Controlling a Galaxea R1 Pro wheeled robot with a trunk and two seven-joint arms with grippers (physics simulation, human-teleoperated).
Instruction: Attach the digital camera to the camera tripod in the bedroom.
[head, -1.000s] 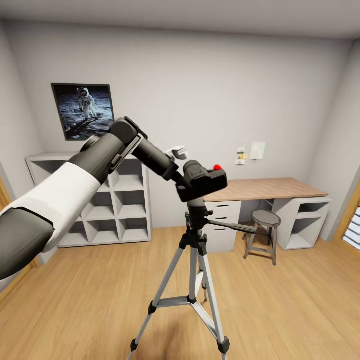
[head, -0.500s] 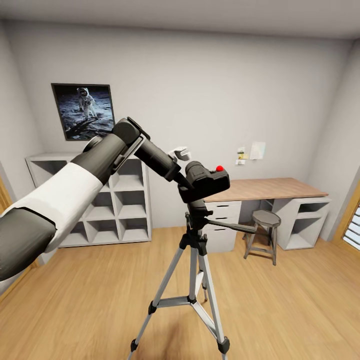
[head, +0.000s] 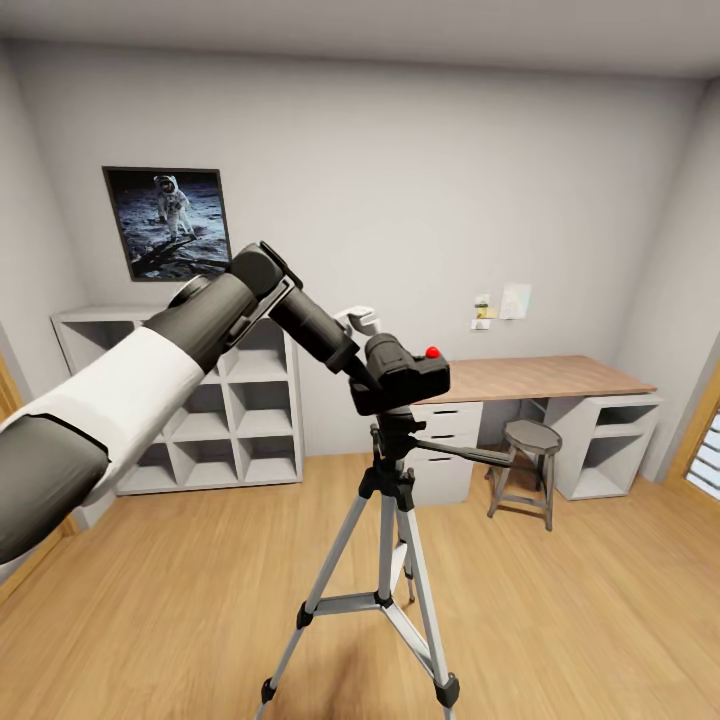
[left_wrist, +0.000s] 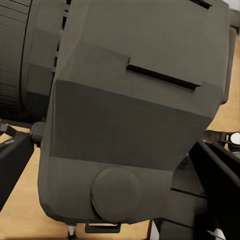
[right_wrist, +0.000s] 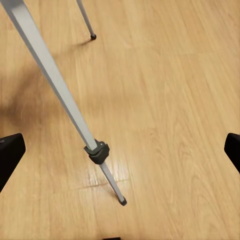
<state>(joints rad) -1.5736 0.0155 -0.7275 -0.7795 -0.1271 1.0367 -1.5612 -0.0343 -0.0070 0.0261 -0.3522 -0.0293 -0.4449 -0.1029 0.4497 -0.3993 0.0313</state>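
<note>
Bedroom with pale grey walls and light wood plank floor (head: 600, 600); white cube shelves (head: 240, 400) against the back wall at left, framed astronaut picture (head: 167, 222) above them, wood-top desk (head: 535, 378) at right with a round stool (head: 527, 470) in front of it. Left arm (head: 130, 390), white and dark grey, reaches from lower left up toward room centre. Camera tripod (head: 390, 560) stands mid-floor, silver legs spread, black head and pan handle on top; right wrist view has one silver leg (right_wrist: 65, 100) with its black joint, foot on the planks, a second foot further off. Right gripper (right_wrist: 120, 150): dark fingertips at the two frame edges, spread wide, nothing between them. Digital camera (head: 400, 375), black with red button, sits right on top of the tripod head, touching or just above it, can't tell which. Left gripper (head: 362, 372) is at the camera's near side; left wrist view has the camera body (left_wrist: 135, 115) very close up, finger opening can't be judged.
</note>
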